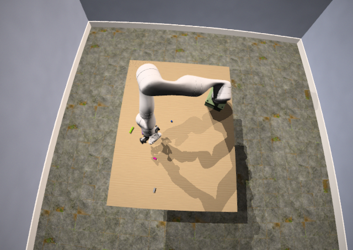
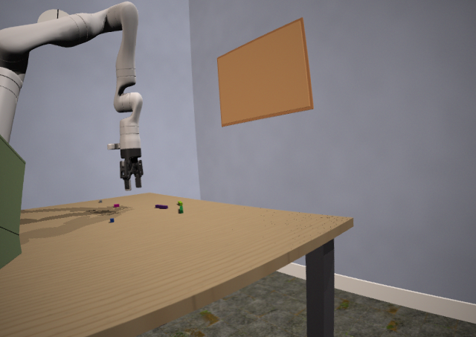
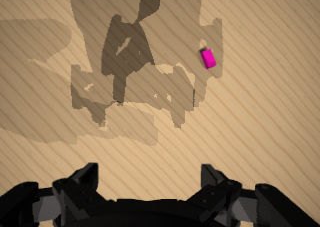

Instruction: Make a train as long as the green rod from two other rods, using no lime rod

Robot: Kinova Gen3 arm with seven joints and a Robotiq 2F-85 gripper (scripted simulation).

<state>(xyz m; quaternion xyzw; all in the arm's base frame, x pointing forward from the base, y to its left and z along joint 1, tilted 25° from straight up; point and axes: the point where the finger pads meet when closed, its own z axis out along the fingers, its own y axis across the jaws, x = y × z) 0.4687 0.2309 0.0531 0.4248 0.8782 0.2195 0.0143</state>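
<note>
From my wrist view, the open gripper (image 3: 149,174) spreads its black fingers at the lower edge of the frame, nothing between them, above a tabletop (image 3: 270,112) of diagonal wood grain. Beyond them, toward the upper right, I see a small magenta rod (image 3: 208,59) lying flat in the overlapping shadows that darken the wood.

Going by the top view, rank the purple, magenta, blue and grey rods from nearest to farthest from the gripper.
From the gripper, in the top view:
1. Purple rod: just left, mostly hidden by the arm.
2. Magenta rod, below, and blue rod, upper right: too close to call.
3. Grey rod: well below.
</note>
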